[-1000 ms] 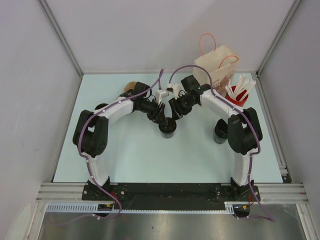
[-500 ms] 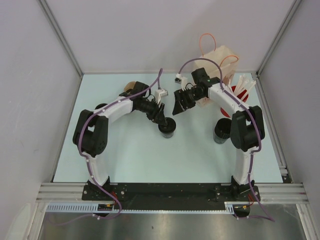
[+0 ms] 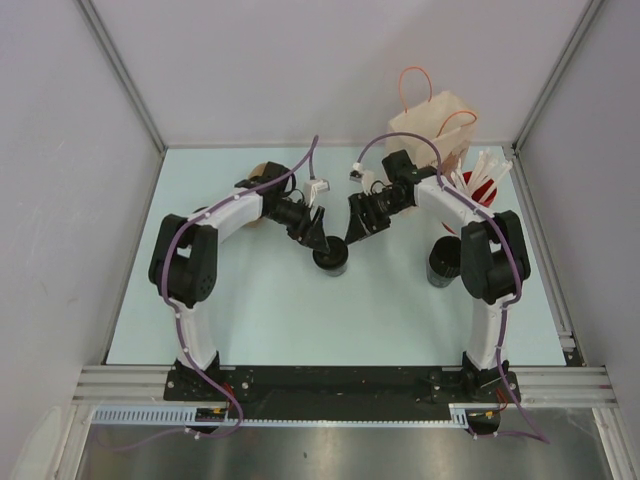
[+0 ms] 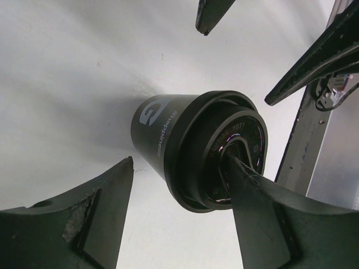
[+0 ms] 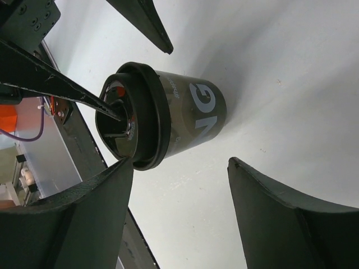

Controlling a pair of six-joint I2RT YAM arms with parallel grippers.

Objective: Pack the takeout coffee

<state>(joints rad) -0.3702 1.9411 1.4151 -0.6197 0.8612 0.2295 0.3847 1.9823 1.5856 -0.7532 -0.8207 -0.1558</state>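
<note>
The takeout coffee (image 3: 331,259), a short black cup with a ringed black lid, stands upright on the pale table (image 3: 260,320) between the two arms. My left gripper (image 3: 317,238) hangs open just above and to the left of it. In the left wrist view one of its fingertips (image 4: 234,163) lies over the lid of the coffee (image 4: 185,140), and the other finger stands apart from the wall. My right gripper (image 3: 352,230) is open just up and right of the cup. In the right wrist view the coffee (image 5: 179,117) sits beyond its spread fingers (image 5: 280,218), untouched.
A paper bag (image 3: 430,125) with orange handles stands at the back right. Beside it is a red cup of white sticks (image 3: 480,185). A taller black cup (image 3: 443,262) stands by the right arm. A brown object (image 3: 262,172) lies partly hidden behind the left arm.
Both grippers have opened wider. The right gripper pulled away from the cup toward the bag, then came partway back. The left gripper shifted slightly; the cup stayed put.
</note>
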